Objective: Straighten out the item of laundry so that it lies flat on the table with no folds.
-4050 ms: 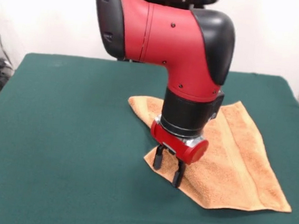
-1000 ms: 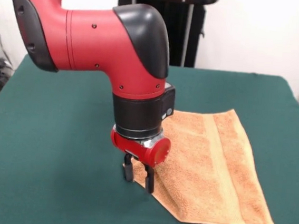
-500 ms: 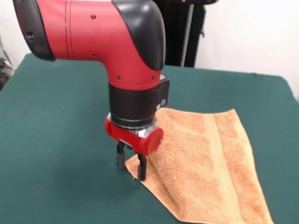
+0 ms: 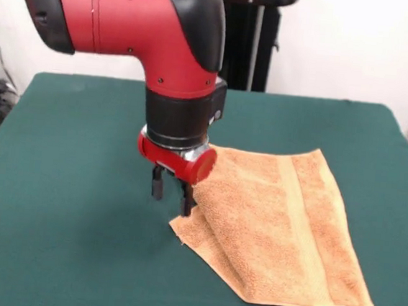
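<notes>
Since half-second ago, claw (image 4: 172, 194) risen clear of towel (image 4: 284, 226) corner, fingers spread, gripping nothing.

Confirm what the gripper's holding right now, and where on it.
The gripper is holding nothing; it's open just beside the towel's raised edge, on the side nearest the arm.

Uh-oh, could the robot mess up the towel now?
Maybe. The gripper hangs just over the towel's left edge, where a raised fold runs down the cloth. Dipping there, it might catch the fold and bunch it up. Pulling sideways could slide the whole towel along the table instead of flattening it.
</notes>
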You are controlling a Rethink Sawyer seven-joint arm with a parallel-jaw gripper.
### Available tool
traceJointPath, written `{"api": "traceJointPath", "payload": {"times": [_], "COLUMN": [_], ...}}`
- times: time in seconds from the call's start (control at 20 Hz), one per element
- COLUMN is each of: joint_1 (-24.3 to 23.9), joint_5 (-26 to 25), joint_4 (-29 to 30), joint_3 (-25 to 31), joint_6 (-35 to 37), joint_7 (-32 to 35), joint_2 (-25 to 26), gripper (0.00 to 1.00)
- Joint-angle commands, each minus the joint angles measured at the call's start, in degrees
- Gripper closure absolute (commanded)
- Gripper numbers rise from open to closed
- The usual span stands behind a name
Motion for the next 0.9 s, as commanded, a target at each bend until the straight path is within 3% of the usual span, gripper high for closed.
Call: {"api": "traceJointPath", "payload": {"times": [0.05,0.9], "joint_1": [3.15,8.46], "joint_5": [-1.89,-2.53], "joint_4": [7.72,7.56], "joint_3": [-1.02,-5.10], "joint_6": [5.68,1.93], "joint_7": [-12.80,-5.84], "joint_2": [-0.68,0.52], "gripper": [0.00,0.00]}}
